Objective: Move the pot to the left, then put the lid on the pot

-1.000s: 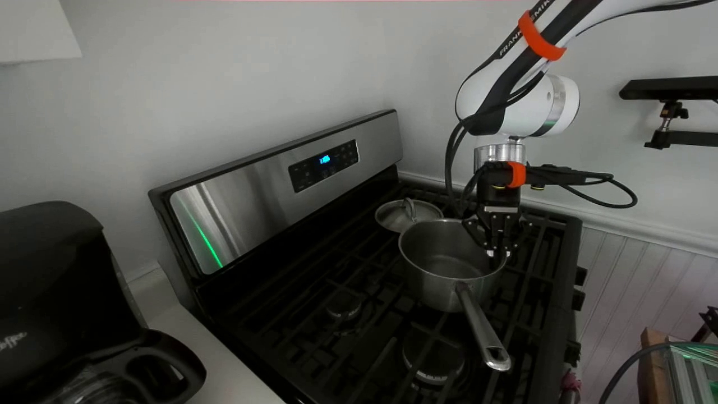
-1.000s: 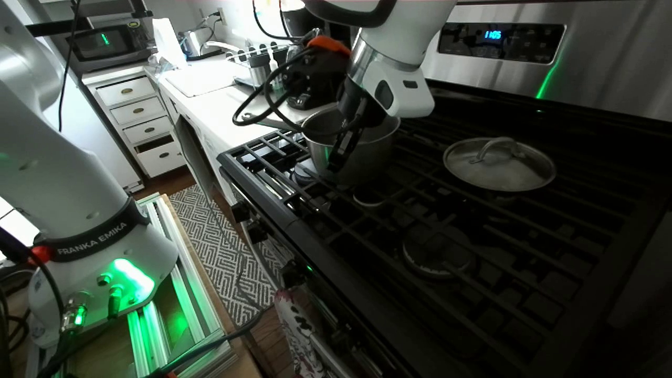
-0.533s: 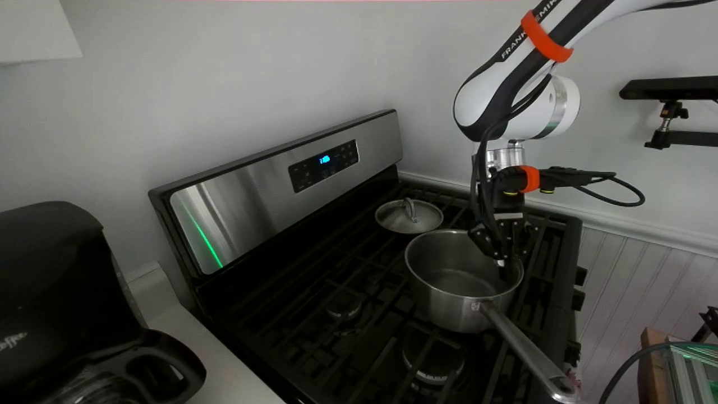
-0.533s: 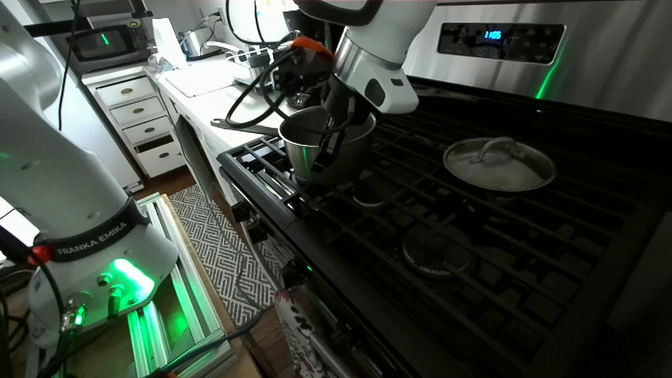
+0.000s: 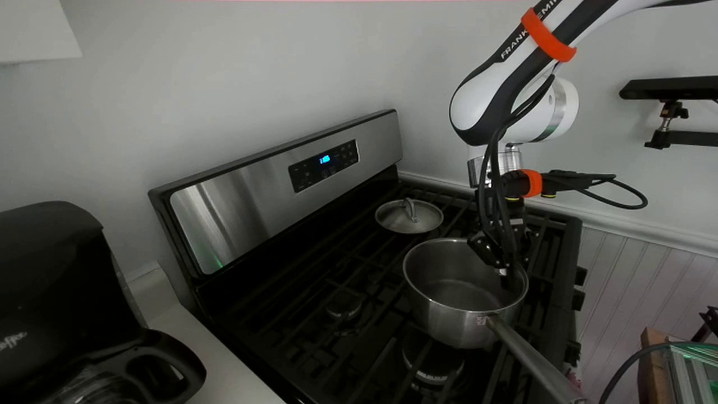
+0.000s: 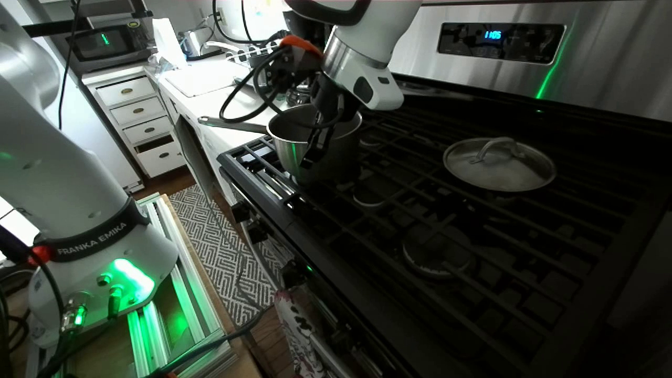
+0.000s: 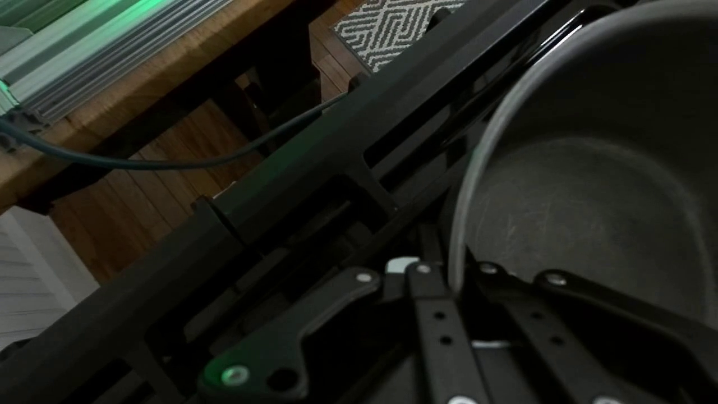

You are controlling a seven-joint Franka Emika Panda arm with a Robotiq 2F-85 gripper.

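Ease the pot (image 5: 457,294) leftward, level, by the rim (image 7: 499,120) clamped in the pincer (image 7: 455,272), loosening only once seated on the grate (image 7: 362,182), hard to judge in shadow.

Both exterior views overlook the stove (image 5: 364,280), the wrist view close above the pot (image 7: 583,196)

Stove top (image 6: 493,273) very dark in both exterior views. White counter (image 6: 205,102) strongly lit, nearly overexposed. Green light glares on robot base (image 6: 131,283). Wrist view dim, pot (image 7: 583,207) in shadow.
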